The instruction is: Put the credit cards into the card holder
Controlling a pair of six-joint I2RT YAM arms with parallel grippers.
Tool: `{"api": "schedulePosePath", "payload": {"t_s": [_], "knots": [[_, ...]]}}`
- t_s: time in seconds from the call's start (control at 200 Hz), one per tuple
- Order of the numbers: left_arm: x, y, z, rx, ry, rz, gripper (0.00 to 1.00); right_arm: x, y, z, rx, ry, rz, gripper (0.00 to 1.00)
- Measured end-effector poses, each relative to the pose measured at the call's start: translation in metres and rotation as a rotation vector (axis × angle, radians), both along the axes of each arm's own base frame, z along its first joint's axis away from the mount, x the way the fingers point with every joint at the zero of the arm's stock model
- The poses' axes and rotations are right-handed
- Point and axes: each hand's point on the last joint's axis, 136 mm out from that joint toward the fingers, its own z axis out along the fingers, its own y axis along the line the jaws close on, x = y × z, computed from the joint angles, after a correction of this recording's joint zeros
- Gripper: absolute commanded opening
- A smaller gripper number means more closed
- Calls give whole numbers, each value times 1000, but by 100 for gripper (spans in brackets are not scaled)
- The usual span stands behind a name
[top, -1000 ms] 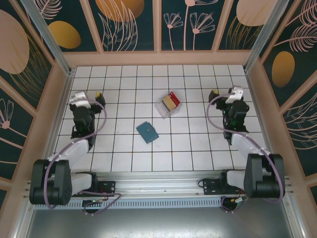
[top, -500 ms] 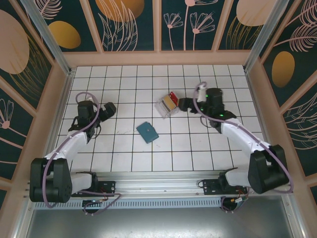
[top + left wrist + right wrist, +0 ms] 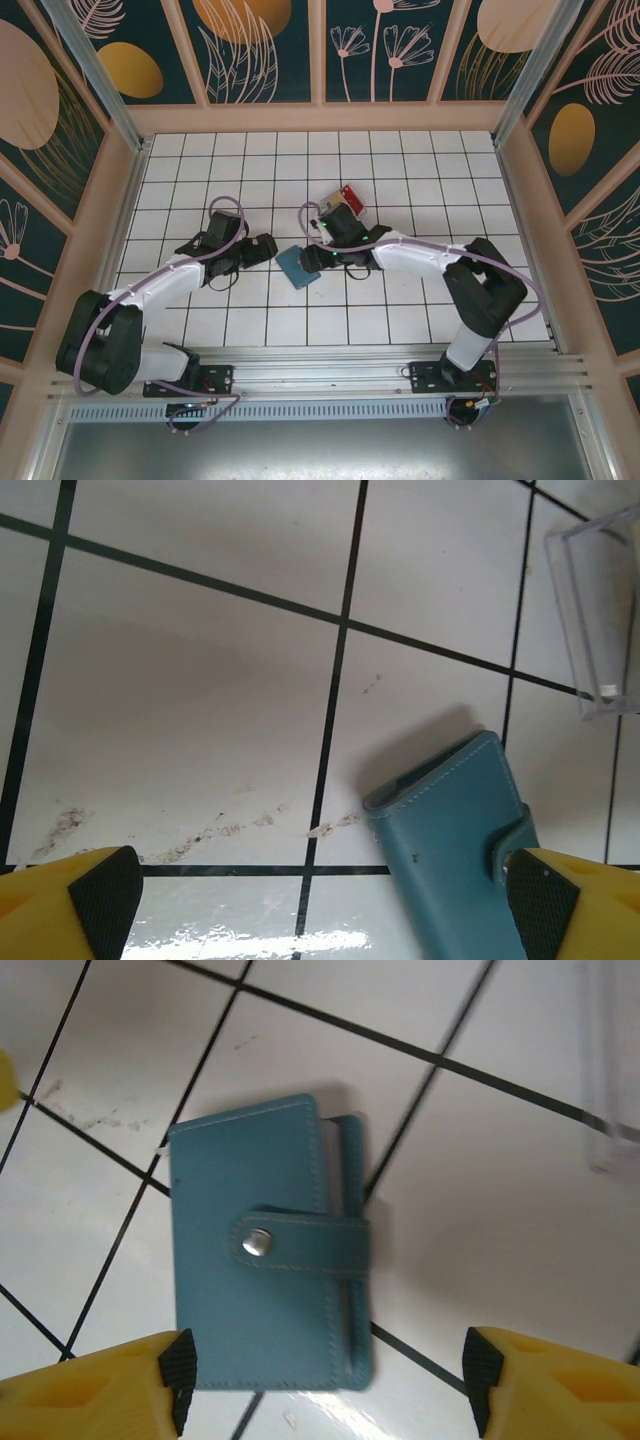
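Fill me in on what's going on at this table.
Both arms reach toward the teal card holder, which lies closed on the tiled table with its strap snapped. The left gripper and right gripper hover by it, jaws open, holding nothing. The credit cards sit in the clear tray just beyond it, and none is in the holder yet.

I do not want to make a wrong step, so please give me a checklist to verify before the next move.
1. The card holder lies flat: ok.
2. Its snap strap is undone: not ok, it is fastened.
3. The right hand is open over the card holder: ok.
4. The left hand is open: ok.
5. The credit cards sit in the clear tray: ok.
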Motion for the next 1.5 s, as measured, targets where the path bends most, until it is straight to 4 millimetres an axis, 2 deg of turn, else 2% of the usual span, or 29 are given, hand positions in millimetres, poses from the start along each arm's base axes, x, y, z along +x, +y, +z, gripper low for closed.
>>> {"api": "schedulePosePath", "payload": {"t_s": [0.06,0.125,0.17,0.305,0.45,0.716,0.846,0.956,1.051,1.171,1.246,1.361,1.501], "knots": [[1,3,-3,10,5,17,95,1,13,0,-21,-15,18,69],[3,4,-2,11,-3,34,95,1,27,-2,-45,-29,36,63],[4,5,-2,9,-7,43,95,0,35,-4,-59,-37,51,63],[5,7,-4,10,-11,64,96,-1,46,-15,-122,-55,72,59],[4,8,-6,10,-9,71,96,-4,41,-30,-187,-54,71,56],[4,7,-7,2,-11,72,95,3,34,-37,-236,-85,52,51],[5,6,-6,-3,-19,71,95,6,34,-37,-240,-95,52,41],[6,6,-5,-7,-23,70,95,8,39,-36,-229,-101,53,23],[6,5,-5,-14,-21,69,95,9,43,-36,-216,-107,56,16],[6,3,-5,-23,-20,68,94,9,45,-35,-208,-108,56,10],[5,1,-7,-35,-13,68,86,9,46,-32,-189,-114,56,6],[5,-4,-12,-57,3,63,86,6,42,-29,-148,-98,51,0],[2,-13,-17,-75,20,43,83,-2,33,-22,-80,-39,42,0]]}}
